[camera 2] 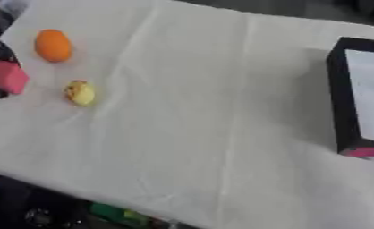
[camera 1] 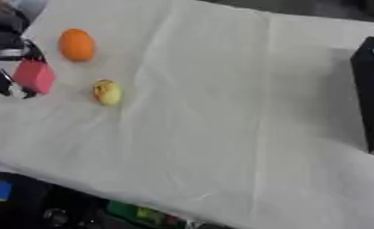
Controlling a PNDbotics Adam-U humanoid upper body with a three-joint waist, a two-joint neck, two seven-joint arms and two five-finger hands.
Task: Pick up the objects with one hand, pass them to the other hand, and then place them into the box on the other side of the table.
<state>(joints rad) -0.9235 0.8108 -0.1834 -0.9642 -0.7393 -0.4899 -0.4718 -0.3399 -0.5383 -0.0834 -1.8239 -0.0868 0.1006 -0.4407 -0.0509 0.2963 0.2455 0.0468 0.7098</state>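
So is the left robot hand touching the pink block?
Touching: the left eye view shows the left robot hand with fingers curled around the pink block.

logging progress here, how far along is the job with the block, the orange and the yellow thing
Early stage. Nothing can be seen in the black box yet, though only part of its inside shows. In hand: the left hand has its fingers around the pink block at the table's left edge. Left: handing it over, boxing it, then the orange and the yellow fruit, both on the white cloth.

Left hand (camera 1: 6, 58), black with silver joints, enters at the nine o'clock edge, fingers (camera 1: 4, 85) curled around a pink block (camera 1: 35, 76). The right hand is out of view.
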